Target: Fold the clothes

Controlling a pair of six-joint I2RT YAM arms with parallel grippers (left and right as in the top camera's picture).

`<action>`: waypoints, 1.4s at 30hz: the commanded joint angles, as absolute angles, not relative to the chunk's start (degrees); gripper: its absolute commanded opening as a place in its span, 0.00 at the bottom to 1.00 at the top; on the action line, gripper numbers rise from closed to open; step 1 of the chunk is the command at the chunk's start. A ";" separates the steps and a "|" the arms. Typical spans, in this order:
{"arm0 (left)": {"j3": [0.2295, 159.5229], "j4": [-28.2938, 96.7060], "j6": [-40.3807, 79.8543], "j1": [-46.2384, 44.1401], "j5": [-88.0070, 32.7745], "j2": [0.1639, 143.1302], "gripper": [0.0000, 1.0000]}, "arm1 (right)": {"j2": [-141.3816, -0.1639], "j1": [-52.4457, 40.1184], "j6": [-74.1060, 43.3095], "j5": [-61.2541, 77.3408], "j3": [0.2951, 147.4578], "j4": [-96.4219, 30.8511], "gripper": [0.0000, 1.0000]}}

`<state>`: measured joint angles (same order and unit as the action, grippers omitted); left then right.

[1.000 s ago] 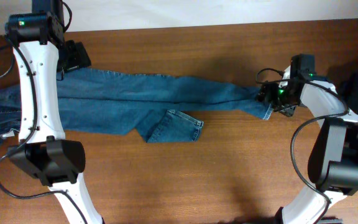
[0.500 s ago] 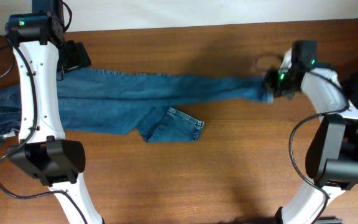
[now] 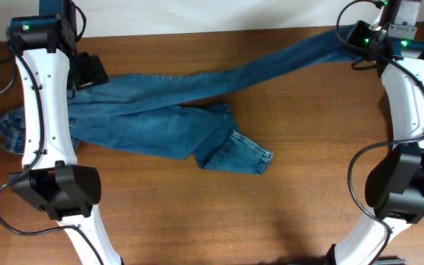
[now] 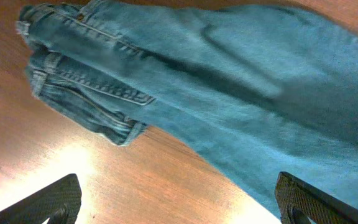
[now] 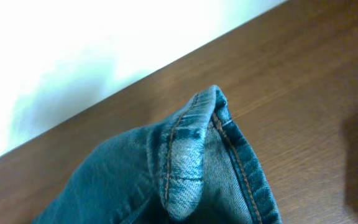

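The clothes are blue denim jeans [image 3: 146, 121] lying across the wooden table, waistband at the left [image 3: 9, 129]. One leg rises slanting to the far right corner, where my right gripper [image 3: 357, 40] is shut on its hem. The right wrist view shows that stitched hem [image 5: 194, 155] bunched up close, hiding the fingers. The other leg is bent, its cuff [image 3: 245, 154] lying mid-table. My left gripper [image 3: 88, 71] hangs open over the upper jeans. In the left wrist view its fingertips [image 4: 58, 199] stand wide apart, one above bare wood, the other above the denim [image 4: 229, 81].
The brown table [image 3: 308, 191] ends at its far edge against a white wall [image 3: 197, 15], close behind the right gripper. Both arms' bases stand at the near side, left [image 3: 57, 191] and right [image 3: 403, 191].
The right gripper shut on the leg hem and carried it up and back to the far right corner. The leg pulled taut, and the rest of the jeans slid right.
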<state>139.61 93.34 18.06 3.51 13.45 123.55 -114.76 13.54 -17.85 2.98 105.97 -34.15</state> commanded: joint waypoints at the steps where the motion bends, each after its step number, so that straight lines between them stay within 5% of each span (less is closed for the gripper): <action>1: 139.52 95.46 18.37 3.75 13.21 123.83 0.99 | -118.93 14.68 -18.22 -0.93 107.18 -33.63 0.17; 4: 139.52 96.71 17.69 3.75 12.73 123.81 0.99 | -120.38 15.31 -17.74 -3.53 107.18 -35.48 0.22; 6: 139.52 96.71 17.74 3.75 12.62 123.81 0.99 | -120.27 15.86 -17.74 -5.23 107.37 -37.43 0.56; 7: 139.52 96.71 17.72 3.75 12.62 123.81 0.99 | -120.16 16.36 -17.74 -5.21 108.18 -39.20 0.88; 8: 139.52 96.71 17.72 3.75 12.64 123.81 0.99 | -120.16 16.71 -17.78 -5.21 109.10 -40.91 0.98; 18: 138.87 96.71 30.70 4.58 8.43 123.83 0.99 | -119.94 16.45 -19.55 0.73 130.23 -75.33 0.99; 25: 125.51 89.23 38.11 10.00 3.05 123.83 0.99 | -119.94 16.49 -19.51 14.39 130.34 -81.84 0.99; 42: 107.66 58.78 32.97 14.90 -8.40 124.60 0.99 | -119.94 16.08 -16.91 16.53 130.34 -87.74 0.99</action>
<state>108.09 59.68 33.45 14.85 -6.42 124.01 -120.49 16.45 -18.24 15.77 129.45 -87.20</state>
